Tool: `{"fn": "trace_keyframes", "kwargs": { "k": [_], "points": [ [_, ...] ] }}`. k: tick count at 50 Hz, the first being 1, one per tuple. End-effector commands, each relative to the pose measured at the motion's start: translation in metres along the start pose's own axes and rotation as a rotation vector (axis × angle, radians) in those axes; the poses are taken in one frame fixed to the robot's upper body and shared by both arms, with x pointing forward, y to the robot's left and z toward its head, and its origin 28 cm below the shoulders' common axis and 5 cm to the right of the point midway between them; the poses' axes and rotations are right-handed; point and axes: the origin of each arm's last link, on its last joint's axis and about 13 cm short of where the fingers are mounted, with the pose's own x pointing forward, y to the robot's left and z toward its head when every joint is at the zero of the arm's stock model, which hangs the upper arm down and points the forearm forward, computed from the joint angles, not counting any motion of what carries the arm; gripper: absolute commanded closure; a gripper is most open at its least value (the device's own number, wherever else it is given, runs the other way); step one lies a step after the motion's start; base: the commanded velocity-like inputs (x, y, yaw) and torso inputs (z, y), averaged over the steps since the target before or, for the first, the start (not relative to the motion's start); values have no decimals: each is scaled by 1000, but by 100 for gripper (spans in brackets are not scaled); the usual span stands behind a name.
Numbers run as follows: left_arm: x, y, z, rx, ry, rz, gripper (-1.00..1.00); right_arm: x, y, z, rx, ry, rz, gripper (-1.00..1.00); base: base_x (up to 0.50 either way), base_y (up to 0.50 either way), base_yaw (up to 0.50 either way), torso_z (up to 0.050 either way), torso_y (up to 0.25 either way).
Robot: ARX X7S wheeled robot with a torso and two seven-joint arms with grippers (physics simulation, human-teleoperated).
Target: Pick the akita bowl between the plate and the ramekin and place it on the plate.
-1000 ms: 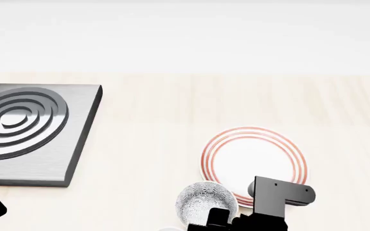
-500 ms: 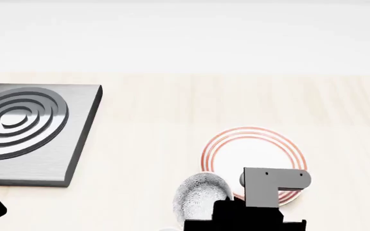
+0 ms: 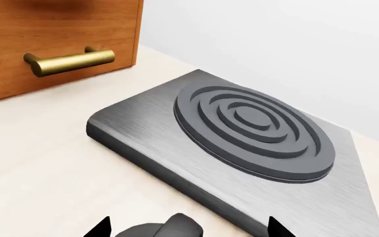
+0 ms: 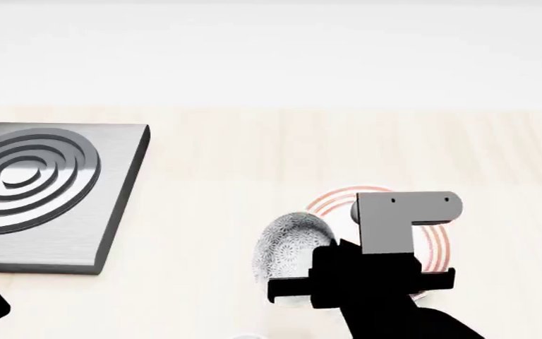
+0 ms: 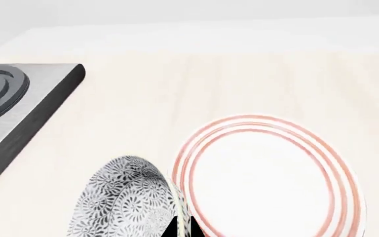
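Note:
The akita bowl (image 5: pixel 127 197), speckled grey and white outside, hangs tilted on its side with its rim pinched between the two dark fingertips of my right gripper (image 5: pixel 184 228). In the head view the akita bowl (image 4: pixel 288 247) sits just left of the black right gripper (image 4: pixel 326 263), raised off the counter. The plate (image 5: pixel 268 177), white with red rings, lies flat right beside the bowl; in the head view the plate (image 4: pixel 335 200) is mostly hidden behind the gripper mount. The ramekin's edge just shows at the bottom of the head view. My left gripper (image 3: pixel 188 231) is open, far off by the burner.
A brushed-metal burner slab (image 4: pixel 36 191) with concentric rings lies at the left of the pale wooden counter (image 4: pixel 224 162). The left wrist view shows the same burner slab (image 3: pixel 255 133) and a wooden drawer with a brass handle (image 3: pixel 67 60).
My right gripper has risen and moved away from me towards the plate, carrying the bowl. The bowl has left the counter and tipped onto its side. The left arm is still.

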Motion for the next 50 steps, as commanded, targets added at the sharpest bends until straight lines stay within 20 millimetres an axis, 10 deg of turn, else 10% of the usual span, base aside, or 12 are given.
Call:
{"fn": "trace_keyframes", "kwargs": {
  "k": [1,50],
  "points": [
    [0,0,0,0,1,0,-100,-1,-3,31,1,-38,5,100,0,0,0,0,0],
    [1,0,0,-2,1,2,-100,62,-45,84,260,26,-110,100,0,0,0,0,0]
  ]
}}
